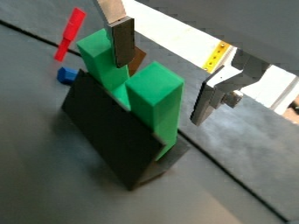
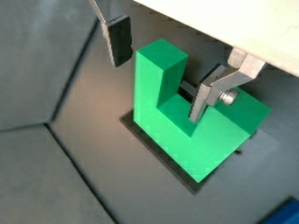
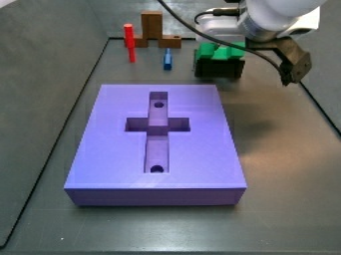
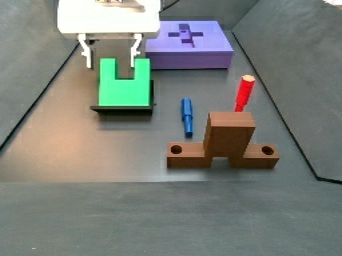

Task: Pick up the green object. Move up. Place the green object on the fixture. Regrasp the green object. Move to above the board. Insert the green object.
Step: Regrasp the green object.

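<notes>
Surface: we see a dark grey matte floor [image 4: 80,140] with low dark walls angling up at the sides in both side views. Little of the room beyond shows.

Count, one of each:
- 1 board [image 3: 158,139], purple, cross recess plus two round holes, lying flat.
- 1 green object [image 4: 124,84], sitting in the fixture [image 4: 123,107], prongs pointing toward the board in that side view.
- 1 red post [image 4: 246,93], upright.
- 1 blue peg [image 4: 187,116], lying flat between the fixture and the brown block.
- 1 brown block [image 4: 229,143], near edge, well apart from the board.

In a side view the fixture [image 3: 218,68] and green object [image 3: 217,51] sit just beyond the board's far right corner.

Gripper [image 4: 110,50] is directly over the green object, at its prong end. In a wrist view [image 2: 158,68] the fingers [image 2: 118,39] straddle one prong with a visible gap on each side, pads not touching. We read it as spread and released, holding nothing. In a wrist view [image 1: 163,66] one plate sits at the notch, the second stands clear beside the block.
</notes>
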### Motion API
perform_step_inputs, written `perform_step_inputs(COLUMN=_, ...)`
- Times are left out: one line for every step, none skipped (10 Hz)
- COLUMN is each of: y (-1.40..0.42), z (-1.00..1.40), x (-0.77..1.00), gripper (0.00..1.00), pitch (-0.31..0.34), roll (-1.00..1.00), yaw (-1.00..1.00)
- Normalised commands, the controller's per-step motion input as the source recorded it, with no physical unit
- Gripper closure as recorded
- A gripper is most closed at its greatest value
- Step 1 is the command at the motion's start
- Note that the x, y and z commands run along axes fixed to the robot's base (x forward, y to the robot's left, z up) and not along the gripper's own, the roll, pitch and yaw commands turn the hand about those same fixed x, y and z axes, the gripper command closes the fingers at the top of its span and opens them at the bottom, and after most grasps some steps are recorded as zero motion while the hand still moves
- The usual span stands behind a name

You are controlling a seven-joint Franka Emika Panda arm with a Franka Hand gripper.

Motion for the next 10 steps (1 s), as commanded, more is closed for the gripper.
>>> perform_step_inputs(y=0.00, z=-0.24, x=0.55, gripper=0.00, pitch=0.460, roll=-0.10, yaw=0.25)
perform_step_inputs(y=0.02, z=-0.22, x=0.59, gripper=0.00, pitch=0.406, roll=-0.14, yaw=0.13)
perform_step_inputs(y=0.01, z=-0.17, x=0.55, gripper=0.00, pitch=0.280, roll=-0.17, yaw=0.03)
perform_step_inputs(y=0.02, z=-0.19, x=0.51, gripper=0.00, pitch=0.197, roll=-0.17, yaw=0.00)
perform_step_inputs(y=0.09, z=-0.23, x=0.41, gripper=0.00, pitch=0.169, roll=-0.12, yaw=0.00)
perform_step_inputs(y=0.17, z=-0.18, x=0.35, gripper=0.00, pitch=0.140, roll=-0.10, yaw=0.00)
perform_step_inputs(y=0.24, z=-0.02, x=0.21, gripper=0.00, pitch=0.003, roll=-0.12, yaw=0.00)
perform_step_inputs(y=0.30, z=0.00, x=0.15, gripper=0.00, pitch=0.000, roll=-0.13, yaw=0.05)
perform_step_inputs(y=0.21, z=-0.04, x=0.10, gripper=0.00, pitch=0.000, roll=0.00, yaw=0.07)
perform_step_inputs(y=0.00, z=-0.14, x=0.20, gripper=0.00, pitch=0.000, roll=0.00, yaw=0.01)
